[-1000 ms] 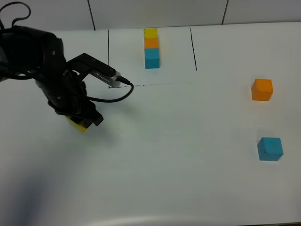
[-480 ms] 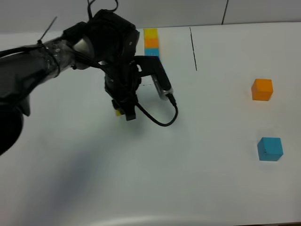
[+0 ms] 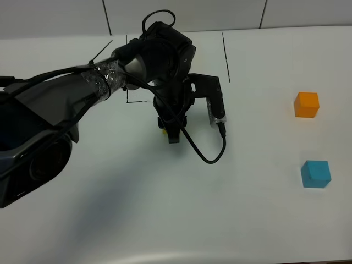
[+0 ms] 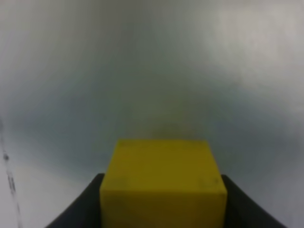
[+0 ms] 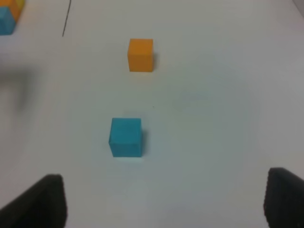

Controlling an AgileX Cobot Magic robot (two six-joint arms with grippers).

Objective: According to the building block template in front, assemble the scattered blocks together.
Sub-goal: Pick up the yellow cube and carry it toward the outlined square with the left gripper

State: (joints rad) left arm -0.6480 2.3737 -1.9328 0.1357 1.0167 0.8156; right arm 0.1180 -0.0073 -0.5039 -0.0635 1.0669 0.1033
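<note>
Yellow block (image 4: 162, 180), square-on to its wrist camera, clamped in left gripper (image 3: 170, 135) jaws at overhead frame centre, mostly hidden. Template (image 5: 5, 14) arm-covered overhead, cropped elsewhere. Right gripper (image 5: 164, 204) jaws apart, empty.

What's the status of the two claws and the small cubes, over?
Left gripper shut on the small matte yellow cube. Right gripper open, empty. Small orange cube and teal-blue cube lie apart, untouched. Nothing seen blocking them.
</note>
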